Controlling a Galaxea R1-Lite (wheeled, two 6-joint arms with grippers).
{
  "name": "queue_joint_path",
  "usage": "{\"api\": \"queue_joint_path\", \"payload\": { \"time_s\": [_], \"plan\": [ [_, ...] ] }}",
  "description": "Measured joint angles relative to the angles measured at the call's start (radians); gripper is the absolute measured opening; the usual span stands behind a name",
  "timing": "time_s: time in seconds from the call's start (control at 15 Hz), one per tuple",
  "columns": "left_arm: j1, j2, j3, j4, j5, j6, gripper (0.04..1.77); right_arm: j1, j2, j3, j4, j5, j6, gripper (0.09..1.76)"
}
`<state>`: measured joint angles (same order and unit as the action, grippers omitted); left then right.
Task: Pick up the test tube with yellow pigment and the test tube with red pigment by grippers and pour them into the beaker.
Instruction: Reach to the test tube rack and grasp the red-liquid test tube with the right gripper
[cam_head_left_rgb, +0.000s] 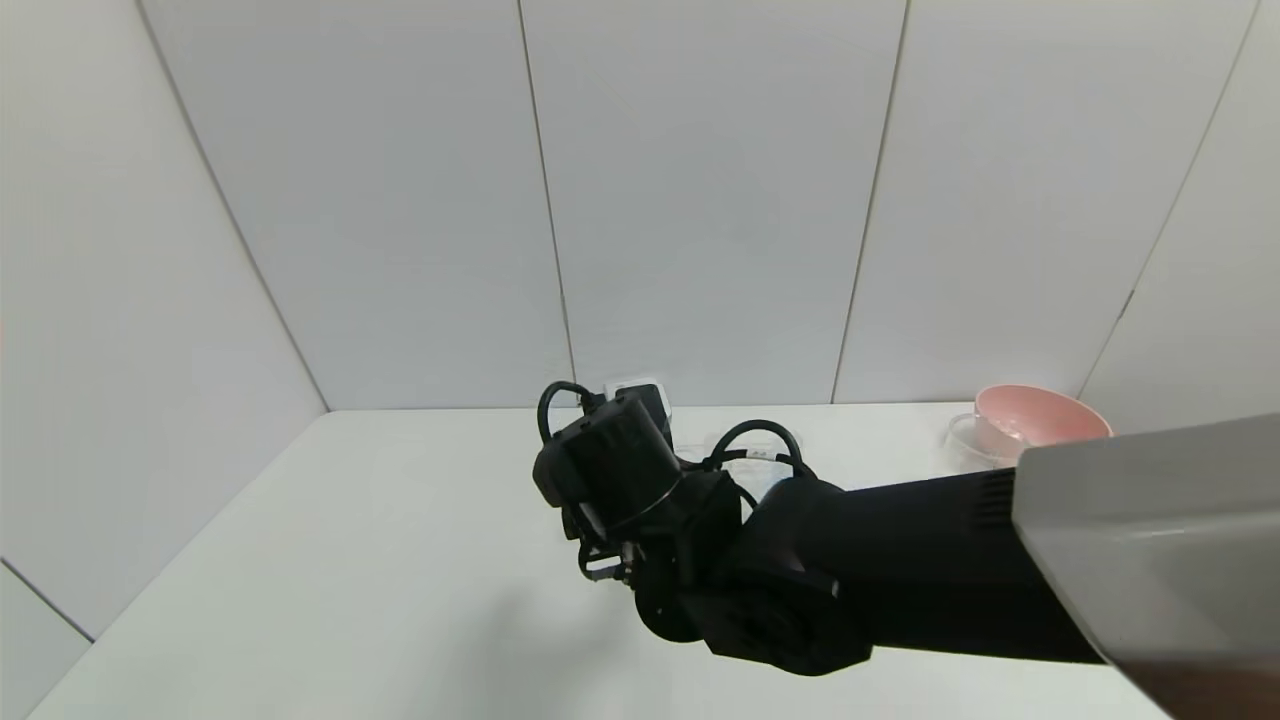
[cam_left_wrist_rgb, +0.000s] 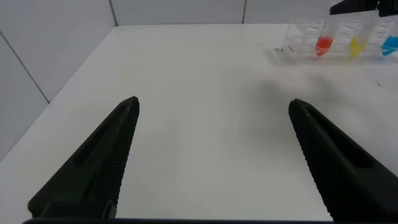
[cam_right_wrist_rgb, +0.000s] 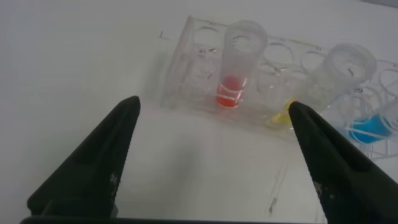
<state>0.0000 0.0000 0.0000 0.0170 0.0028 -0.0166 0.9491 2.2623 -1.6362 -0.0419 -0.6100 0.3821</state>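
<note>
Three tubes stand upright in the clear rack (cam_right_wrist_rgb: 249, 93) on the white surface (cam_left_wrist_rgb: 199, 93), among them the test tube with red pigment (cam_right_wrist_rgb: 239, 65) and, next to it, the test tube with yellow pigment (cam_right_wrist_rgb: 323, 81), both just ahead of your right tool (cam_right_wrist_rgb: 211, 149), which hangs above them with fingers spread wide and empty. Your left tool (cam_left_wrist_rgb: 211, 155), equally wide and empty, sits well apart from the rack, so the right arm is nearer; the beaker (cam_head_left_rgb: 965, 440) shows beside the pink bowl (cam_head_left_rgb: 1040, 420).

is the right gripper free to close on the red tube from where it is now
Probably yes. The right gripper is open just in front of the rack, and nothing lies between it and the test tube with red pigment, which stands upright there.
</note>
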Motion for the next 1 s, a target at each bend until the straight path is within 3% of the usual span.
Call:
{"api": "queue_joint_path", "payload": {
  "time_s": [0.67,1.0],
  "plan": [
    [0.000,0.000,0.000,0.000,0.000,0.000,1.72,-0.054,0.183,-0.219,0.016,-0.015,-0.013,1.71],
    [0.000,0.000,0.000,0.000,0.000,0.000,1.72,-0.068,0.219,-0.263,0.012,-0.020,-0.016,1.71]
  ]
}}
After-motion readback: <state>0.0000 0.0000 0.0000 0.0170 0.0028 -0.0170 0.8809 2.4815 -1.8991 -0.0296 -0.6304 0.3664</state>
